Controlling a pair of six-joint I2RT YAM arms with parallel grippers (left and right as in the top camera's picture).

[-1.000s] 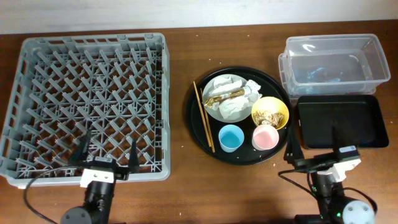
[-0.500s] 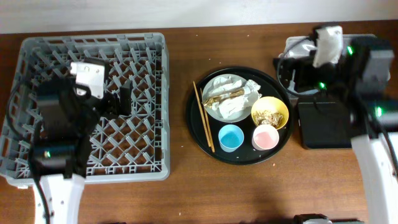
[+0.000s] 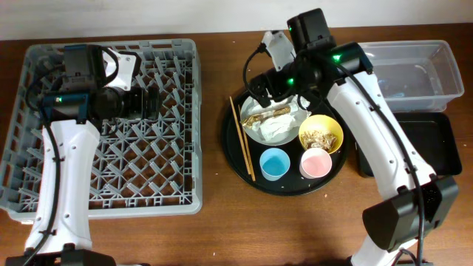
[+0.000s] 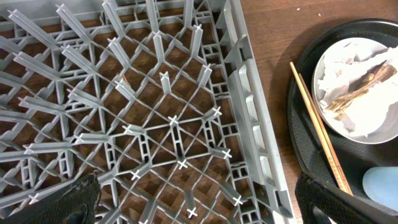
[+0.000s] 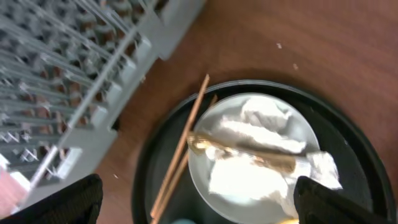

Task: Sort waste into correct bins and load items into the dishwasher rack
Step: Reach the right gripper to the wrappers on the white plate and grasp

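The grey dishwasher rack (image 3: 44, 148) fills the left of the table. My left gripper (image 3: 146, 103) hovers open and empty over its right half (image 4: 249, 124). On the round black tray (image 3: 233, 151), the light grey plate (image 3: 255, 131) holds white tissues (image 3: 281, 127) and a golden wrapper (image 3: 264, 114). The chopsticks (image 3: 242, 137) lie to its left. The yellow bowl (image 3: 332, 137) holds food scraps (image 3: 318, 137). The blue cup (image 3: 273, 163) and pink cup (image 3: 315, 163) stand in front. My right gripper (image 3: 266, 83) hovers open above the plate (image 5: 199, 180), tissues (image 5: 249, 180) and wrapper (image 5: 242, 152).
The clear tub (image 3: 403, 74) stands at the back right with the shallow black tray (image 3: 436, 144) in front of it, partly under my right arm. The rack's wall (image 5: 74, 68) stands close to the round tray's left edge (image 4: 298, 124). The chopsticks (image 4: 317, 134) lie along that edge.
Both arms have moved in from the table's front edge. The left one now reaches over the rack. The right one swung left from above the tub to over the plate.
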